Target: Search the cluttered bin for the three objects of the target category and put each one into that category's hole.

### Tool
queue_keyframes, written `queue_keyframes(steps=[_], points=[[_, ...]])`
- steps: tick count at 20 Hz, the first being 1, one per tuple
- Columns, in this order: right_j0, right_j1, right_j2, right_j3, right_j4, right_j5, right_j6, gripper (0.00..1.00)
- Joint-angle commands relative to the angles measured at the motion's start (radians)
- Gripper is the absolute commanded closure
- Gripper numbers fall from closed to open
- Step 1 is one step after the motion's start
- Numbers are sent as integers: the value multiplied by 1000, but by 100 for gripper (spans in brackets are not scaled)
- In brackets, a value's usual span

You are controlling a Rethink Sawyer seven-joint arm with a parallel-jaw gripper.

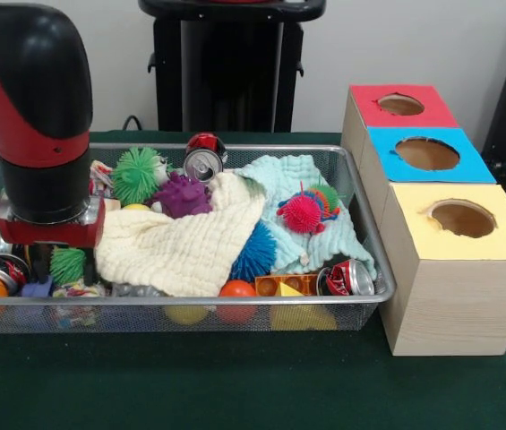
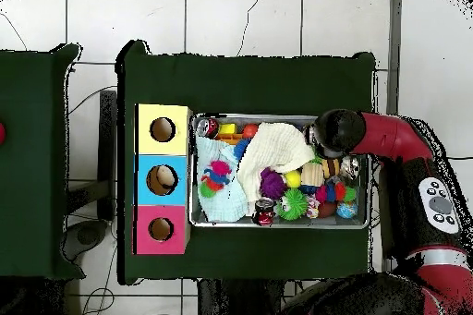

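Arm (image 1: 33, 107): glossy red shell w/ black rounded joints, silver ring, red wrist block.

Silver wire-mesh bin (image 1: 364, 296) on a dark green surface (image 1: 235, 385); inside, a cream waffle-textured cloth (image 1: 176, 246), a pale mint cloth (image 1: 293, 193), a purple spiky ball (image 1: 183, 194), a green spiky ball (image 1: 136, 173) and a pink spiky ball (image 1: 301, 213); pale wooden boxes topped yellow (image 1: 494, 237), blue (image 1: 472, 166), red (image 1: 436, 109)

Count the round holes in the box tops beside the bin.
3, in a row: the red-topped hole at the far end; the blue-topped hole in the middle; the yellow-topped hole nearest the front camera. None seems hidden.
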Motion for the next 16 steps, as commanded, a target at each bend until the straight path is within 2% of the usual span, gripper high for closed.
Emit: queue_keyframes(steps=[1, 6, 10, 14, 16], points=[[-63, -26, 172, 144, 16, -70, -309, 0], [-93, -60, 224, 202, 0, -103, -282, 0], [-106, -68, 247, 214, -12, -99, -272, 0], [-111, -42, 256, 199, -16, -72, -266, 0], [-103, -21, 246, 178, -42, -67, -272, 0]])
